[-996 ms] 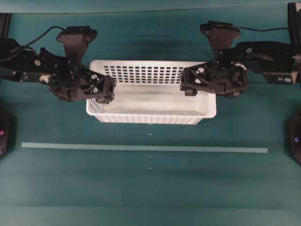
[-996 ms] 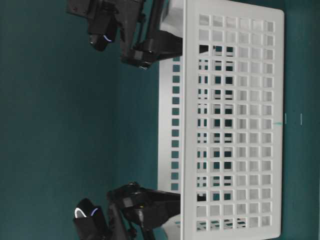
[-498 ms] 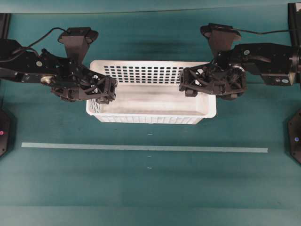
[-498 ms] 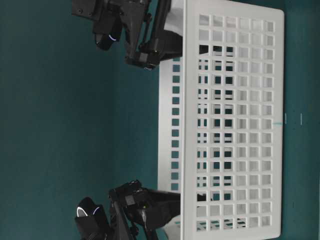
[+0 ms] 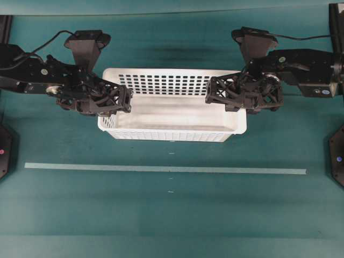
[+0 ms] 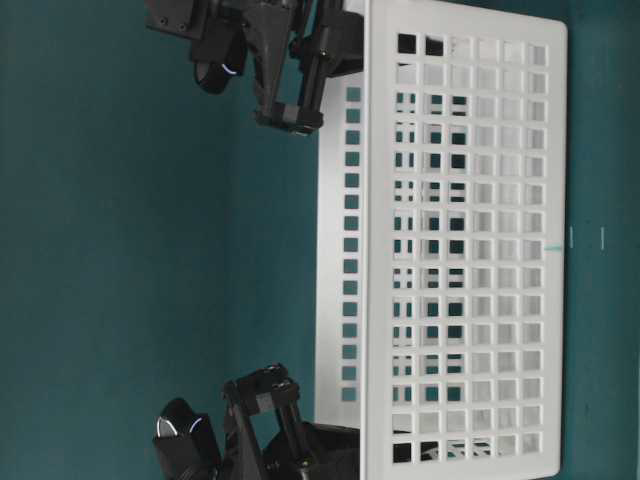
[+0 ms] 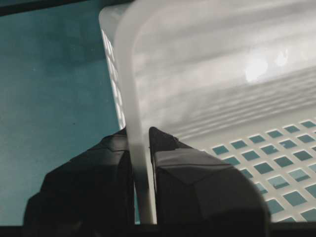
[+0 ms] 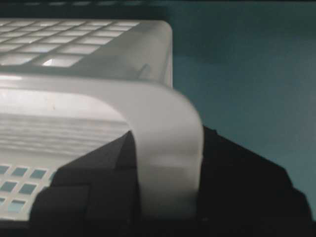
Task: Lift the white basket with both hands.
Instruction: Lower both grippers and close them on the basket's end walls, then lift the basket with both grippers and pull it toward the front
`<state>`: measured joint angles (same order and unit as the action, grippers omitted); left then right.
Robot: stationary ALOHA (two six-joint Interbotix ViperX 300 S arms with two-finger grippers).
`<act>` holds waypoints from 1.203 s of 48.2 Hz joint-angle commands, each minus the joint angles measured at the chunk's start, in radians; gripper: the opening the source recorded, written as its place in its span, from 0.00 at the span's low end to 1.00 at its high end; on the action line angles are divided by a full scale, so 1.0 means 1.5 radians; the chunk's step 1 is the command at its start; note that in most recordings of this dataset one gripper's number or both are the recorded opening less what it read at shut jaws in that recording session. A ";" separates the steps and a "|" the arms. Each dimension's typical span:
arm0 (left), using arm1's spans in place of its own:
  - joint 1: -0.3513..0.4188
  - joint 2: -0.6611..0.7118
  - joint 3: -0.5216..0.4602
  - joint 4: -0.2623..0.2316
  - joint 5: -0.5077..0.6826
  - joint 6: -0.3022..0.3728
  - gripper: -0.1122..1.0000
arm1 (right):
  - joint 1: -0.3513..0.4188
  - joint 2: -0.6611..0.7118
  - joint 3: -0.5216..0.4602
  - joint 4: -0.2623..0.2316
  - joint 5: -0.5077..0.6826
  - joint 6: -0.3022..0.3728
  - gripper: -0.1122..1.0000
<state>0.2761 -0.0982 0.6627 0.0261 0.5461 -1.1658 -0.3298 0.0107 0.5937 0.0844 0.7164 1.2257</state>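
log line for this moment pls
phase: grasp | left gripper: shut on white basket left rim | right gripper: shut on right rim | lift: not yet visible

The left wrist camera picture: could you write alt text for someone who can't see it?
The left gripper is shut on the thin side rim of the white basket, one black finger on each side. Beyond lie the basket's pale floor, slotted wall and teal table.

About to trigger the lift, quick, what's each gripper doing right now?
Left gripper: shut on the white basket, clamping its left end wall.
Right gripper: shut on the white basket's right rim.
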 commanded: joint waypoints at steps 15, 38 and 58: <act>-0.003 -0.030 -0.013 0.003 0.000 0.001 0.12 | 0.007 -0.024 -0.014 0.001 0.018 -0.005 0.23; -0.004 -0.052 -0.014 0.002 0.018 -0.021 0.11 | 0.009 -0.046 -0.011 -0.002 0.046 -0.005 0.23; -0.060 -0.060 -0.017 0.002 0.025 -0.063 0.11 | 0.055 -0.046 -0.010 0.001 0.051 0.006 0.23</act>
<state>0.2163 -0.1580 0.6565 0.0261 0.5875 -1.2441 -0.2792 -0.0552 0.5844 0.0859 0.7946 1.2364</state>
